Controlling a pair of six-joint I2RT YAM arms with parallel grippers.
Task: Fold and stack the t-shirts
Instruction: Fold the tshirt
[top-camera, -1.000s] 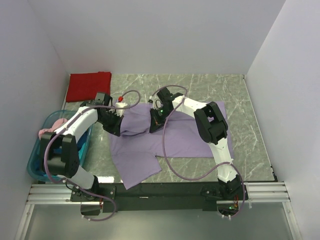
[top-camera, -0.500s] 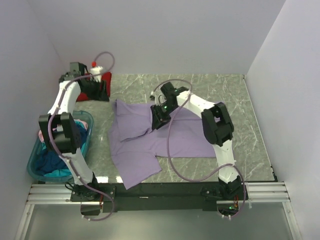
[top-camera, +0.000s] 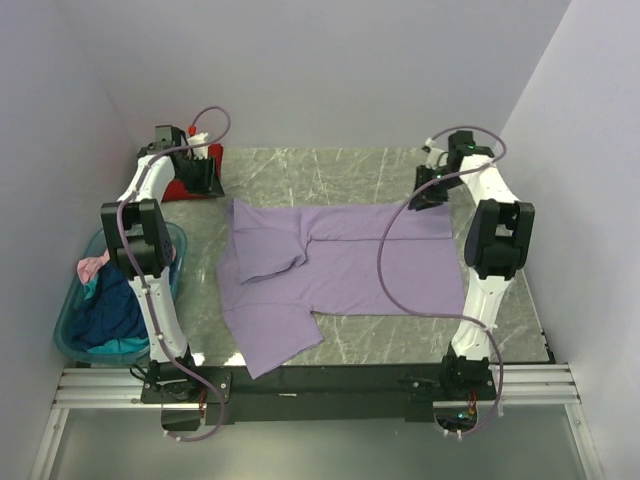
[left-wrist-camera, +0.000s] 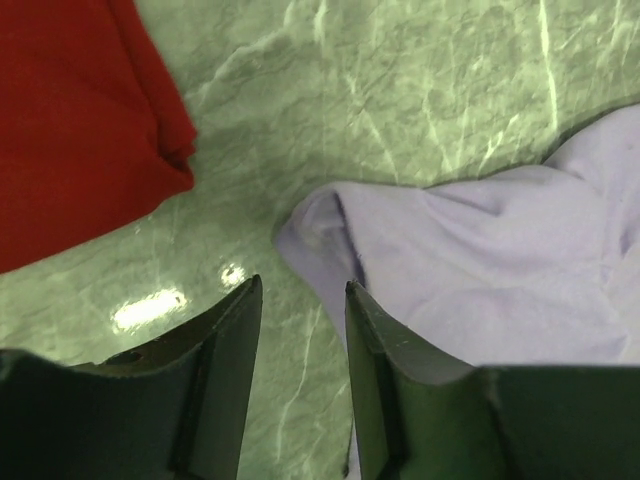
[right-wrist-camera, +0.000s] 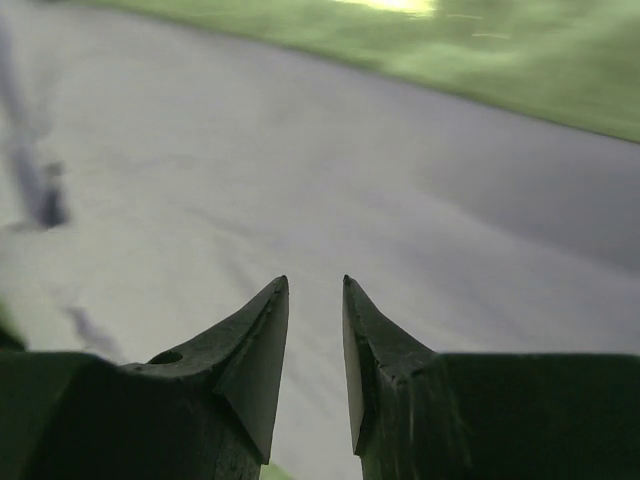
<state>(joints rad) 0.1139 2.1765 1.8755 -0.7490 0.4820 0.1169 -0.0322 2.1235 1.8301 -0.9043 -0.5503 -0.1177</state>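
A: Where's the purple shirt (top-camera: 350, 265)?
B: Mid table (top-camera: 330, 170), spread mostly flat. Left part's folded over on itself, and a flap sticks out twd the near edge.
A: L gripper (left-wrist-camera: 302, 285)?
B: Far left corner, by the red shirt (left-wrist-camera: 70, 130). Wrist cam: jaws partly apart, nothing btwn them, just bare table in the gap. The purple corner lies just past the tips. The finger (left-wrist-camera: 385, 350) on the pic's right covers a bit of its edge. Touching or not, can't tell.
A: Red one?
B: Folded, apart from the purple, w/ a strip of table between. Wrist cam cuts it off at left and top. From above, the arm hides most of it.
A: R gripper (right-wrist-camera: 315, 280)?
B: Far right, over the purple shirt's far right corner. Wrist pic v. blurry: pale purple cloth under the tips, green table strip along the top. Jaws nearly together, slim gap, nothing in it. Whether the tips touch cloth, can't tell.
A: Other shirts?
B: In the tub (top-camera: 62, 335), near left, w/ the L arm crossing its far right rim. Pink cloth (top-camera: 92, 266), dark blue cloth (top-camera: 108, 310), teal cloth (top-camera: 115, 347), all bunched up. Shapes hard to make out.
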